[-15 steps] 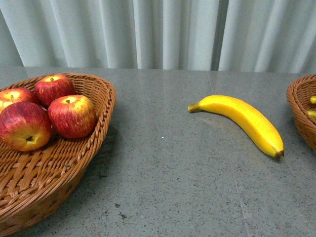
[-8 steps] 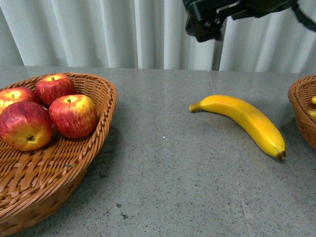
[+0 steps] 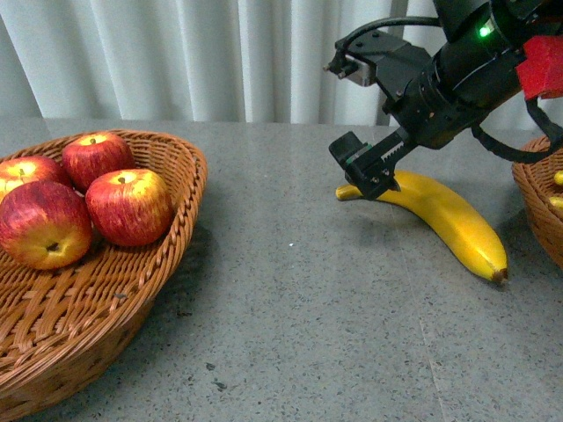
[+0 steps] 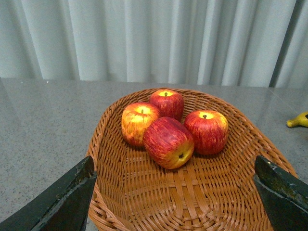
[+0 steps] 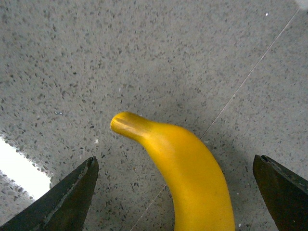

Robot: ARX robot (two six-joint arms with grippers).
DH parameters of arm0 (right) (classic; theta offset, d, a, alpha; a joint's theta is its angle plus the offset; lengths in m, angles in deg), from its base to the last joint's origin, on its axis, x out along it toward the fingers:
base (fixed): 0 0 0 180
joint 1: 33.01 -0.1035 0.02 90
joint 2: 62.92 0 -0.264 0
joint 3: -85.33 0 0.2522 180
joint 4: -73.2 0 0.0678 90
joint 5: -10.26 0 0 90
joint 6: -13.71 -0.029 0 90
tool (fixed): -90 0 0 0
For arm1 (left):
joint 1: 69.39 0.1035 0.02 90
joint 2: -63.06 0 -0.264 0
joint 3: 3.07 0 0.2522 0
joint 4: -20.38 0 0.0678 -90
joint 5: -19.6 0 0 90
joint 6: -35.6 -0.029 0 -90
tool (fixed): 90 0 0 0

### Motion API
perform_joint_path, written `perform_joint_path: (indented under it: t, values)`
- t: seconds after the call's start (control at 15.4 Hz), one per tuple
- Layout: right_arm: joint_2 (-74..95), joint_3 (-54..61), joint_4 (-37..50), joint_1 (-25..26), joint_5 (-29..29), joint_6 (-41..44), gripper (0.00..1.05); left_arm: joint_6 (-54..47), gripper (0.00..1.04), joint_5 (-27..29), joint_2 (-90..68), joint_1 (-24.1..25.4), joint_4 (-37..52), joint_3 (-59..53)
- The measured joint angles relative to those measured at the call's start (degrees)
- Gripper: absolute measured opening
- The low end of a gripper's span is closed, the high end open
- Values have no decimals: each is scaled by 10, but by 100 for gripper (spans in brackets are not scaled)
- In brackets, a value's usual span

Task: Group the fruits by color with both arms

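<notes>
A yellow banana (image 3: 449, 220) lies on the grey table right of centre. My right gripper (image 3: 369, 171) is open and low over its stem end. In the right wrist view the banana (image 5: 192, 178) lies between the spread fingers of the gripper (image 5: 174, 161), which does not touch it. Several red apples (image 3: 127, 207) lie in the left wicker basket (image 3: 180, 237). My left gripper (image 4: 173, 166) is open and empty, facing the apples (image 4: 168, 142) over the basket's near rim (image 4: 110, 211). The left arm is out of the front view.
A second wicker basket (image 3: 532, 189) stands at the right edge with yellow fruit (image 3: 556, 202) in it. A white curtain (image 3: 220, 61) hangs behind the table. The banana's tip shows in the left wrist view (image 4: 298, 120).
The right arm has come into view from above and dropped to the banana's stem end. The banana and the apples have stayed in place.
</notes>
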Motion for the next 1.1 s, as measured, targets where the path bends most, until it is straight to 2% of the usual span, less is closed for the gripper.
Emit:
perform_joint_path:
  t: [0.39, 0.84, 1.1]
  values:
    - [49, -54, -60, 2, 27, 28, 98, 0, 98, 0, 0, 0, 0, 0]
    - [63, -57, -81, 6, 41, 41, 97, 0, 98, 0, 0, 0, 0, 0]
    - [57, -38, -74, 5, 29, 47, 55, 0, 98, 0, 0, 0, 0, 0]
